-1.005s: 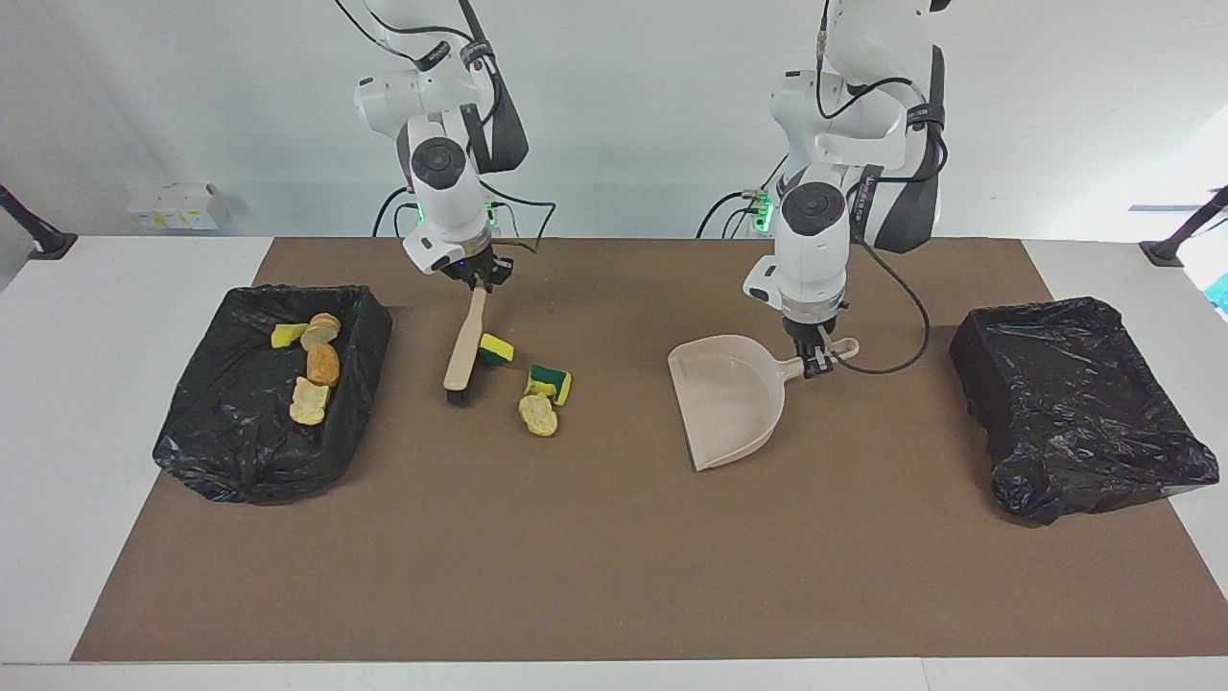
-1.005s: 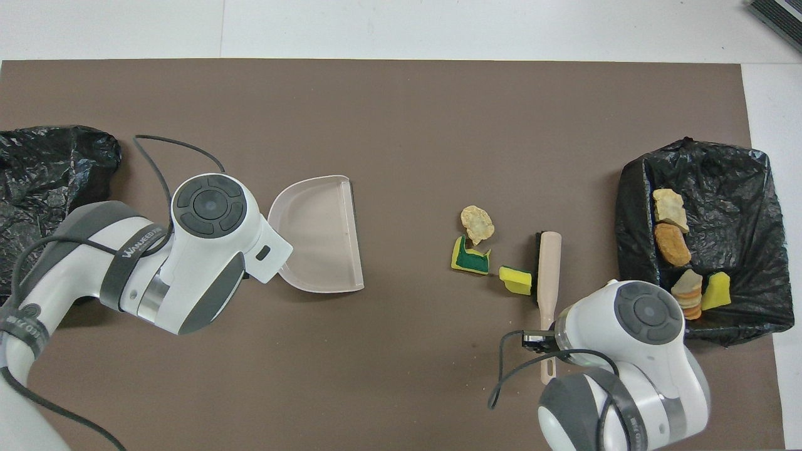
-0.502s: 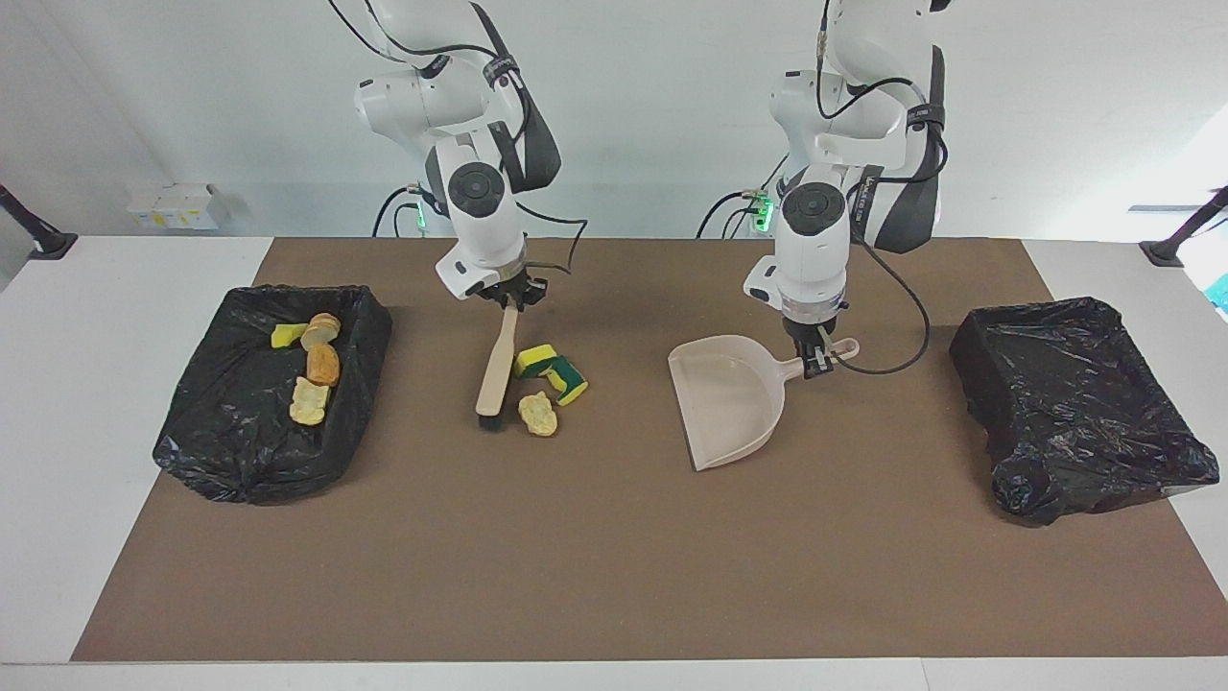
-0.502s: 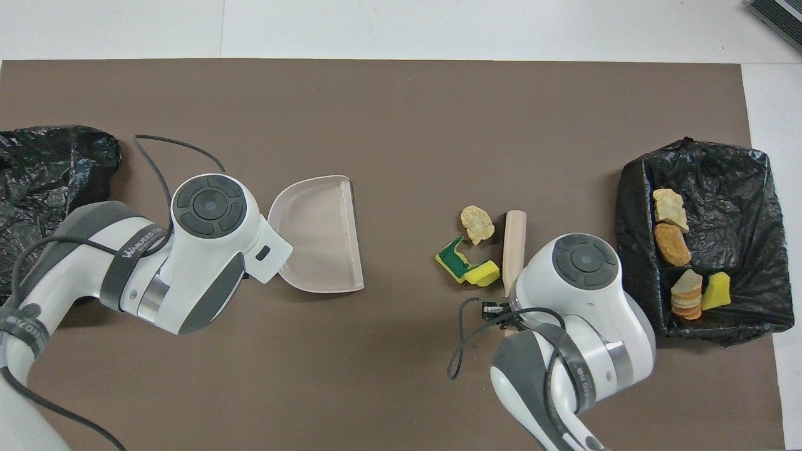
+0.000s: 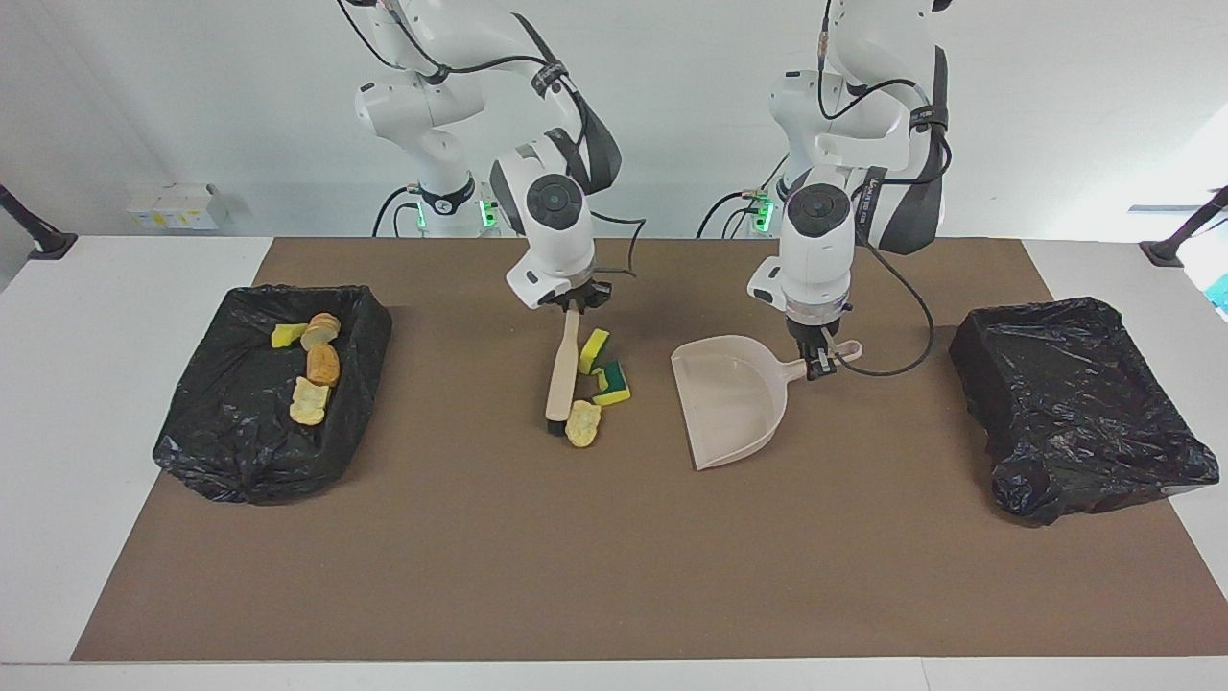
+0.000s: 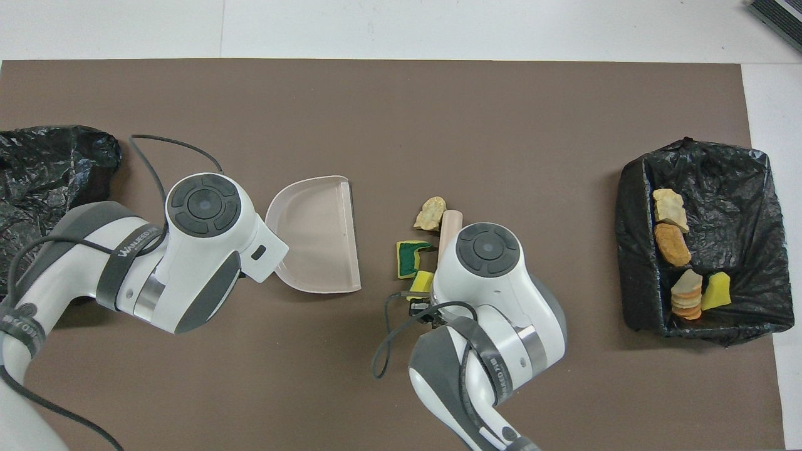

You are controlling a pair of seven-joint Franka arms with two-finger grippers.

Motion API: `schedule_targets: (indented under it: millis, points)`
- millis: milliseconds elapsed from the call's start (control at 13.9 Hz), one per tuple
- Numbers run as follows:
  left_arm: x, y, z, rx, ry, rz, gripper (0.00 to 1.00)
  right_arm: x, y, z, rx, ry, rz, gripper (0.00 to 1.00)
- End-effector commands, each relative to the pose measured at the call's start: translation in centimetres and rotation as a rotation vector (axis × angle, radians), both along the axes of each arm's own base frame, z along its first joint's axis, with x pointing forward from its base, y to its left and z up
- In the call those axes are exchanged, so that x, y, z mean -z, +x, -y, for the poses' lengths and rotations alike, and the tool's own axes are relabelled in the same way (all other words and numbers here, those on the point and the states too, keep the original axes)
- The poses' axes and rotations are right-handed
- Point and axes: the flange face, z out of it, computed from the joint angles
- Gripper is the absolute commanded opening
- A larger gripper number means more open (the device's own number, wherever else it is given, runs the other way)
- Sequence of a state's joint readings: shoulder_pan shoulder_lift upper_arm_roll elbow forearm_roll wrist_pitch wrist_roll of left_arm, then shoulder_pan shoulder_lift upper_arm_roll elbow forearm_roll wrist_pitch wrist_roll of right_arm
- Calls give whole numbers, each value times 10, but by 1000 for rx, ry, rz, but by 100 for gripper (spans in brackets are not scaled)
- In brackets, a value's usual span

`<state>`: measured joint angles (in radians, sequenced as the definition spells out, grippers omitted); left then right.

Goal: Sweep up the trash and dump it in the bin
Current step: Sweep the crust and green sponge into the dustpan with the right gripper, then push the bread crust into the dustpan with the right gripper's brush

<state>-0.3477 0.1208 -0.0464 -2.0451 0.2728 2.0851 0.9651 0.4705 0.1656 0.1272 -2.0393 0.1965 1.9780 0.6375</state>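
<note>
Three pieces of trash lie together on the brown mat: a yellow sponge chunk (image 5: pixel 594 349) (image 6: pixel 423 281), a green-layered sponge chunk (image 5: pixel 611 383) (image 6: pixel 410 257) and a bread piece (image 5: pixel 583 423) (image 6: pixel 430 213). The beige brush (image 5: pixel 563 368) (image 6: pixel 450 223) stands against them on the side toward the right arm's end, bristles down. My right gripper (image 5: pixel 573 305) is shut on its handle. The beige dustpan (image 5: pixel 729 398) (image 6: pixel 316 235) rests on the mat toward the left arm's end, its mouth facing the trash. My left gripper (image 5: pixel 818 360) is shut on its handle. In the overhead view both wrists hide their fingers.
A black-lined bin (image 5: pixel 240 451) (image 6: pixel 739 181) at the right arm's end of the table holds several scraps (image 5: pixel 309 365). A second black-lined bin (image 5: pixel 1074 413) (image 6: pixel 44 169) sits at the left arm's end. A cable (image 5: pixel 902 307) hangs from the left wrist.
My right gripper has swept the brush toward the dustpan, pushing the three scraps along with it and bunching them closer. The left gripper and the dustpan have barely moved.
</note>
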Motion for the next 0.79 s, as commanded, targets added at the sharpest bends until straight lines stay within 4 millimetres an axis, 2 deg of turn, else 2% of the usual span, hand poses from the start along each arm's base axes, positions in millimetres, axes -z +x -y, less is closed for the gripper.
schedule_targets:
  millis: [0,359,502,718]
  points:
    - [-1,-5,-7,17,1,12,0,-4,-4,-41,-4,27,-20,0]
    - [-1,-5,-7,17,1,12,0,-7,-36,-85,-120,107,-13,0]
    - [-1,-5,-7,17,1,12,0,-13,-33,-96,-73,218,7,0]
    - [0,-3,-10,22,1,9,0,-36,-29,-116,5,333,29,0]
